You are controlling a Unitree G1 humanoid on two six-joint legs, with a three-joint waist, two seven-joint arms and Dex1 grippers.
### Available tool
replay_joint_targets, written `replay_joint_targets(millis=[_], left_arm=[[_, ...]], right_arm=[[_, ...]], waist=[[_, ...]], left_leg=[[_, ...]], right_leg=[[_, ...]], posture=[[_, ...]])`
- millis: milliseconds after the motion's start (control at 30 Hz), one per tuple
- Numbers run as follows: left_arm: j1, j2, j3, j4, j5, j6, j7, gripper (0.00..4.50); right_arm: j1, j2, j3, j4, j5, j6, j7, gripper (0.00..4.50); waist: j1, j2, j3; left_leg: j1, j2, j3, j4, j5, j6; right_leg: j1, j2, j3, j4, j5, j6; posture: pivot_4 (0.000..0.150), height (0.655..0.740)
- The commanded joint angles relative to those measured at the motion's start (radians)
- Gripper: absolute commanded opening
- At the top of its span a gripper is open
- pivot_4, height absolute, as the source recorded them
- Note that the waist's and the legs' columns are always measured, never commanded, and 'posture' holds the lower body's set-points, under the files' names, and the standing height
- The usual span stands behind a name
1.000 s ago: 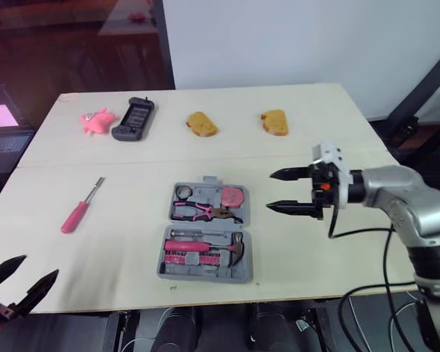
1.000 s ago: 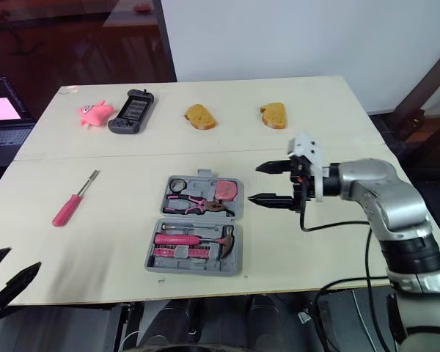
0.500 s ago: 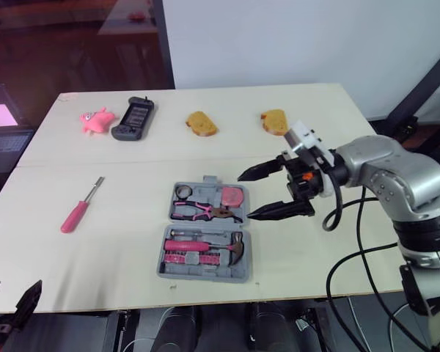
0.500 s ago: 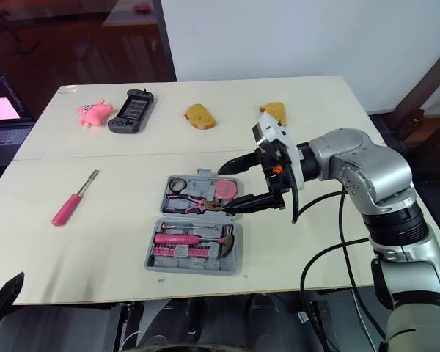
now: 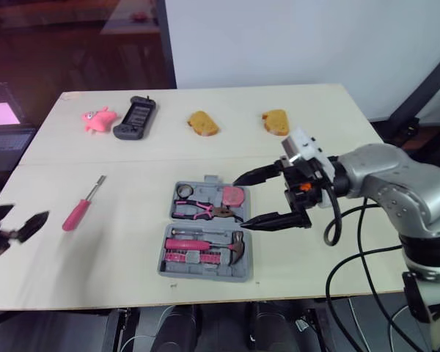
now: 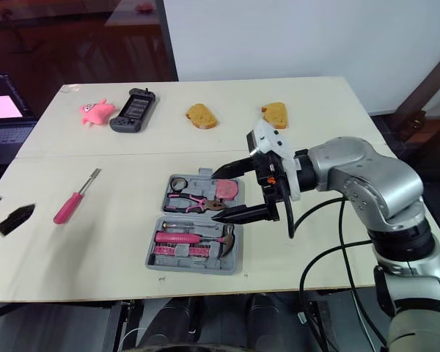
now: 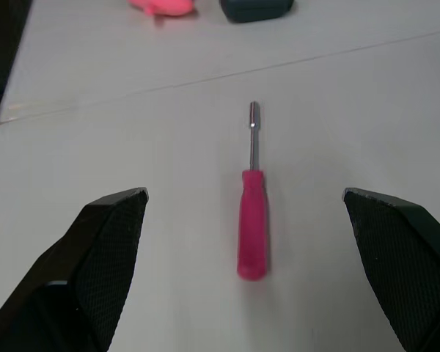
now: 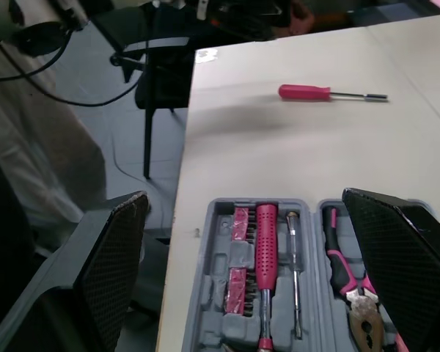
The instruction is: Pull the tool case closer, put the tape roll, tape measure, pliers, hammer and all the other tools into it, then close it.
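Observation:
The grey tool case [image 5: 205, 260] lies open at the table's middle front. Its far half holds a tape roll [image 5: 183, 192], pink pliers [image 5: 202, 212] and a pink tape measure [image 5: 235, 196]. The near half holds a hammer [image 5: 231, 248] and pink bits. My right gripper [image 5: 239, 201] is open and hovers over the case's right edge, its fingers pointing left. A pink screwdriver [image 5: 79, 209] lies loose on the table left of the case. My left gripper [image 5: 23, 217] is open at the table's left edge, with the screwdriver [image 7: 252, 220] ahead of it between the fingers' lines.
Along the table's far side lie a pink toy [image 5: 97, 119], a black handheld console [image 5: 136, 117] and two bread pieces [image 5: 202, 122] [image 5: 275, 121]. A laptop [image 5: 0, 121] sits off the table's left. The right arm's cable [image 5: 352, 227] hangs off the right side.
My left gripper has moved level from near the table's front left corner to its left edge, facing the screwdriver. My right gripper swung left over the case's right edge.

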Motion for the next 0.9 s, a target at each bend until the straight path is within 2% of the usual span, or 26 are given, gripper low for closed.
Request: replay_joint_targets(millis=[33,200,400,600,900], left_arm=[[-0.202,0.057,-0.153,0.196,0.1,0.007,-0.063,4.5],[-0.48,0.045,-0.341,0.465,0.24,-0.049,-0.135,4.5],[-0.692,-0.034,-0.469,0.787,0.392,-0.174,-0.1,4.5],[-0.767,-0.053,-0.516,0.943,0.478,-0.202,-0.058,4.5],[-0.825,-0.079,-0.514,1.016,0.519,-0.193,-0.026,4.5]], right_arm=[[0.002,-0.012,-0.059,-0.067,0.043,0.024,-0.058,4.47],[0.016,-0.019,-0.099,-0.117,0.093,0.068,-0.131,4.47],[-0.004,-0.026,-0.119,-0.137,0.134,0.109,-0.205,4.47],[-0.03,-0.044,-0.133,-0.145,0.176,0.141,-0.245,4.47],[-0.075,-0.058,-0.124,-0.126,0.204,0.158,-0.266,4.47]], waist=[[0.001,0.0,0.0],[-0.011,-0.001,0.0],[-0.023,-0.001,0.0],[-0.023,-0.005,0.001],[-0.02,-0.006,0.001]], left_leg=[[0.0,0.0,0.0,0.0,0.0,0.0],[0.0,-0.001,0.002,0.0,0.0,0.0],[0.0,-0.002,0.004,0.001,0.0,0.0],[0.0,-0.003,0.005,0.002,0.0,0.0],[-0.001,-0.002,0.005,0.006,0.0,0.0]], right_leg=[[0.0,0.0,0.0,0.001,0.0,0.001],[-0.004,-0.001,0.002,0.008,0.002,0.003],[-0.005,0.0,0.001,0.01,0.002,0.004],[-0.005,0.0,0.001,0.011,0.002,0.004],[-0.004,0.0,0.001,0.011,0.002,0.005]], posture=[[0.15,0.74],[0.15,0.74],[0.15,0.74],[0.15,0.74],[0.15,0.74]])
